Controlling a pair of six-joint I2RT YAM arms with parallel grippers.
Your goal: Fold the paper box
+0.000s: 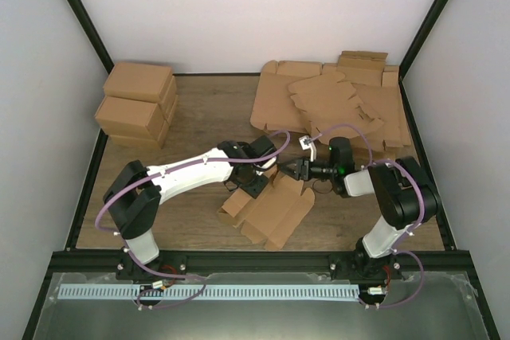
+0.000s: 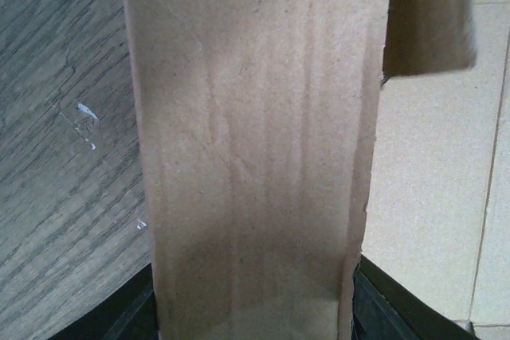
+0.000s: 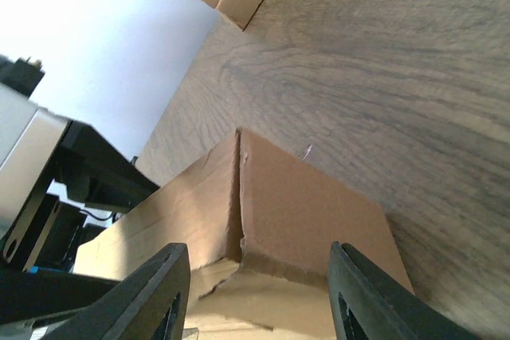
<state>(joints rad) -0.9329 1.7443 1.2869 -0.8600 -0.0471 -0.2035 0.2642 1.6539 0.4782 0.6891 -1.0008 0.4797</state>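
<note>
the paper box (image 1: 275, 211) sits mid-table, a little toward the near edge and half-made. most of the sheet lies flat and skewed to the table (image 1: 199, 117) edge, with one wall standing up along its far side. that far side is where it all happens, because both arms meet there. the left gripper (image 1: 261, 179) comes in from the left onto that raised wall. in its wrist view a tall cardboard panel runs straight up and fills the gap between the two dark fingers (image 2: 382, 304), so the jaws stand apart around it. i can't tell whether they are squeezing it or only framing it. the right gripper (image 1: 293, 170) reaches in from the right, level and pointing toward its partner. its fingers (image 3: 159, 292) are spread wide with a standing corner of the box between them, and neither finger looks pressed on it. so the box lies just below and to the near side of both grippers, and they look about equally close. my read is the right one has the corner lined up to push or pinch next. off to the sides are a stack of flat sheets (image 1: 335, 101) far right and finished boxes (image 1: 135, 105) far left.
</note>
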